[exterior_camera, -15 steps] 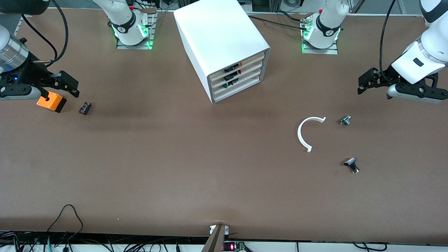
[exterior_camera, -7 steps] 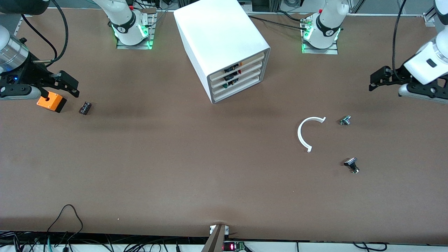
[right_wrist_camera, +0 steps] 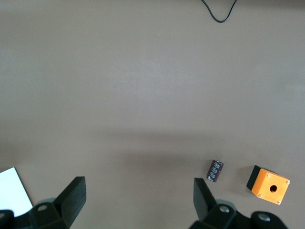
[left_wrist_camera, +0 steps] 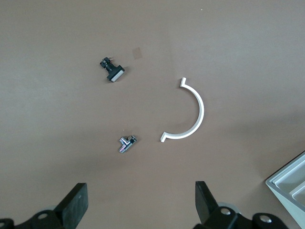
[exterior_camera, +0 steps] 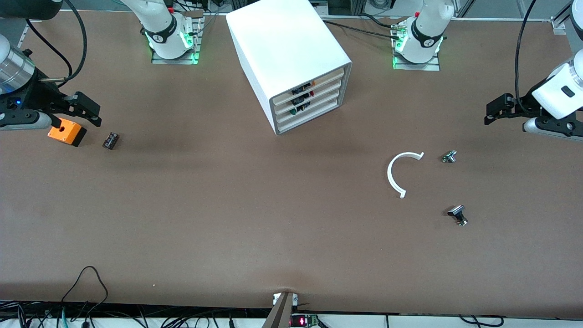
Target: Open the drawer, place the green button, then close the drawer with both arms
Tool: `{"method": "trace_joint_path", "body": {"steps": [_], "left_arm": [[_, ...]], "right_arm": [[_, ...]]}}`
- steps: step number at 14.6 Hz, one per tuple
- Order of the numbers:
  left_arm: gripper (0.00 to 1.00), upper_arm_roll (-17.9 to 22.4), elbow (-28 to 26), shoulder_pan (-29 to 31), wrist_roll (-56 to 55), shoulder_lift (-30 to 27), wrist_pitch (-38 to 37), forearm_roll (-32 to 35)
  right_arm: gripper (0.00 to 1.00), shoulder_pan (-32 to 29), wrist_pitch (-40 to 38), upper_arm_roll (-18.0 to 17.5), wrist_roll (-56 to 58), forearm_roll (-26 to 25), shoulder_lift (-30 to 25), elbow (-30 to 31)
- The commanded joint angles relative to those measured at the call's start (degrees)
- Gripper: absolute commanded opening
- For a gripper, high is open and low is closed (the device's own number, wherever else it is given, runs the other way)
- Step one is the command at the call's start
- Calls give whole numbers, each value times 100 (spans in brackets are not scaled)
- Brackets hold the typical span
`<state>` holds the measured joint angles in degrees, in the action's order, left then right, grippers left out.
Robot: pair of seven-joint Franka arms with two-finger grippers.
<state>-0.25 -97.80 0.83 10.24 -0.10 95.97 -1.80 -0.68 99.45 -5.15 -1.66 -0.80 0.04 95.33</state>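
Since a second earlier, left gripper (exterior_camera: 494,110) had drawn back toward the left arm's end of the table and stayed at about the same height; right gripper (exterior_camera: 86,109) had barely shifted. Nothing on the table had moved.

Table (exterior_camera: 227,205): brown, wide. White cabinet (exterior_camera: 287,50) stood near the arm bases, four cream-fronted drawers stacked in it, all pushed in. Third drawer from the top (exterior_camera: 306,106) showed a green speck at its front, likely the button (exterior_camera: 300,108); too small to be certain.

Left gripper hung empty, fingers (left_wrist_camera: 74,207) spread wide, over bare table at the left arm's end. Right gripper likewise empty and spread, over the orange box with a hole (exterior_camera: 66,131) at the right arm's end.

Loose items: white half-ring (exterior_camera: 397,173), a black-and-silver button (exterior_camera: 457,214) nearer the front camera than it, a small silver button (exterior_camera: 449,156) beside the ring, a small dark capacitor (exterior_camera: 110,140) beside the orange box.

Judgement: task looked finished. Drawers shut, no green button on the table, both arms clear. Nothing evidently left but parking.
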Motion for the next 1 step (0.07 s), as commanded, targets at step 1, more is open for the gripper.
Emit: {"method": "trace_joint_path", "body": {"steps": [1], "left_arm": [[99,-11,173,14,84,71,-131,30]], "right_arm": [[100,-28,-92,-21,51,89,-40,-76]]}}
